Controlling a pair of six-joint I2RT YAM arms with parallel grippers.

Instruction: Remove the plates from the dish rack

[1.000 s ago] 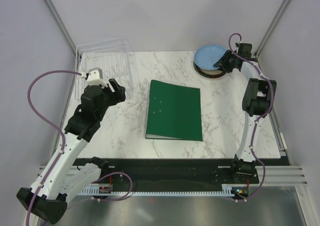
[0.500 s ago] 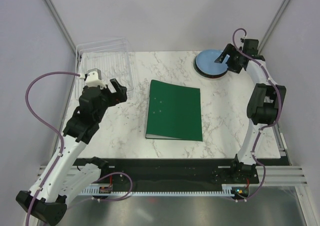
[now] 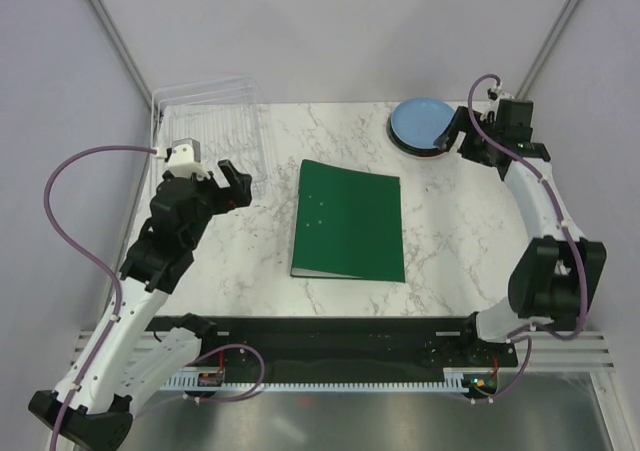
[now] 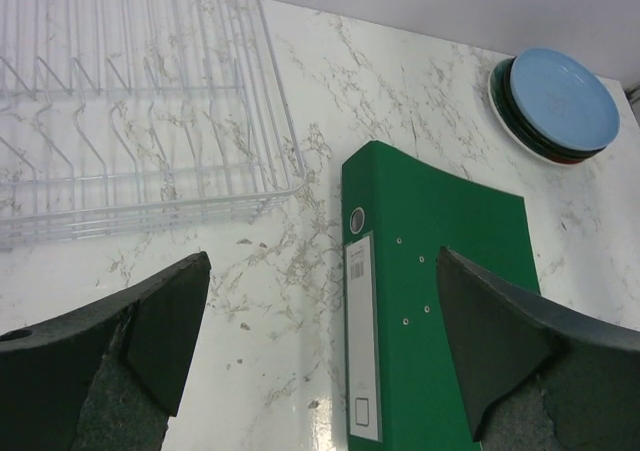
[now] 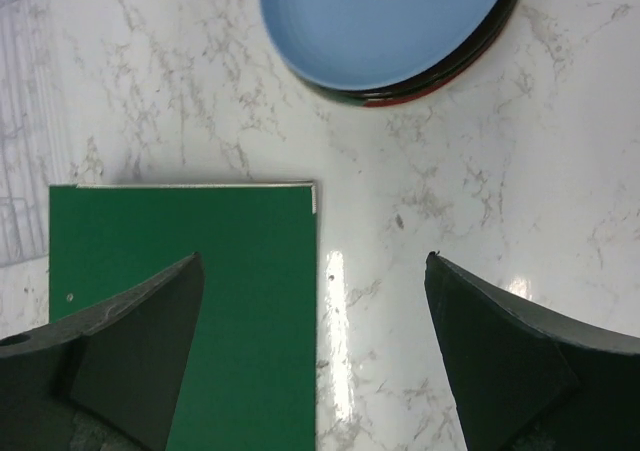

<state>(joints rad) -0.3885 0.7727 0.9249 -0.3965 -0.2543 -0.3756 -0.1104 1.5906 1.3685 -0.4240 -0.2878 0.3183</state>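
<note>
Plates (image 3: 421, 121) stacked far right on worktop (image 3: 455, 233), light blue uppermost; dish rack (image 3: 208, 139) far left. Left hand (image 4: 322, 261) spread, near rack; right hand (image 5: 313, 260) spread, beside stack.

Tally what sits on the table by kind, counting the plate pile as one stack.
Plate stack: 1, light blue plate on top, those beneath too hidden to count
Dish rack: 1, clear, no plates in it
Green binder: 1
Total: 3
</note>
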